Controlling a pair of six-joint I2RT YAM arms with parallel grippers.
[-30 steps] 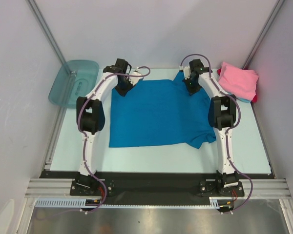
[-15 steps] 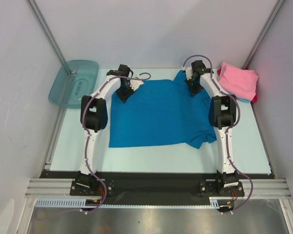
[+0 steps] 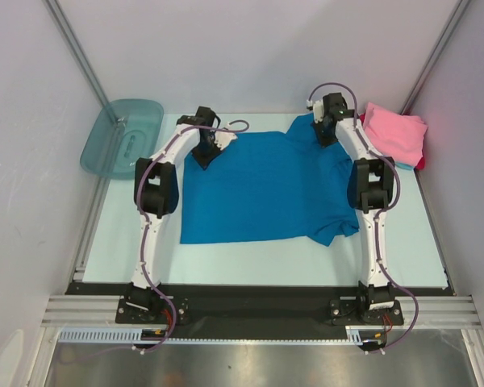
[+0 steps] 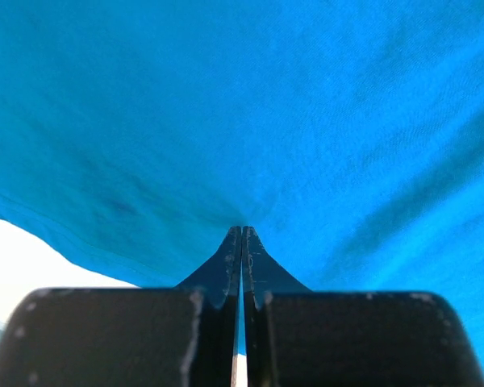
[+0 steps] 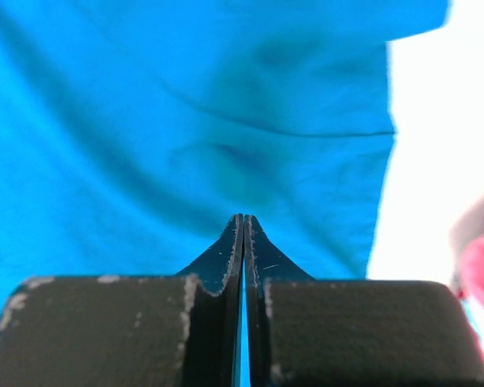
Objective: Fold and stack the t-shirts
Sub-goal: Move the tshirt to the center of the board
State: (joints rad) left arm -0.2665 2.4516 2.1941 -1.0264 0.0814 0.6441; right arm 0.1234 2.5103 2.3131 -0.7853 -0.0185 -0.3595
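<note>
left end effector (image 3: 208,151) and right end effector (image 3: 327,135) clamped on blue shirt's (image 3: 262,189) 12 o'clock edge. i've pulled the right farther back; i judge the fold not begun.

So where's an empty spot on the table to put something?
Bare table lies in front of the bright blue cloth t-shirt, and along the right side nearer than the folded pink t-shirt. Crowded: the far edge, where the left gripper and right gripper pinch it.
</note>
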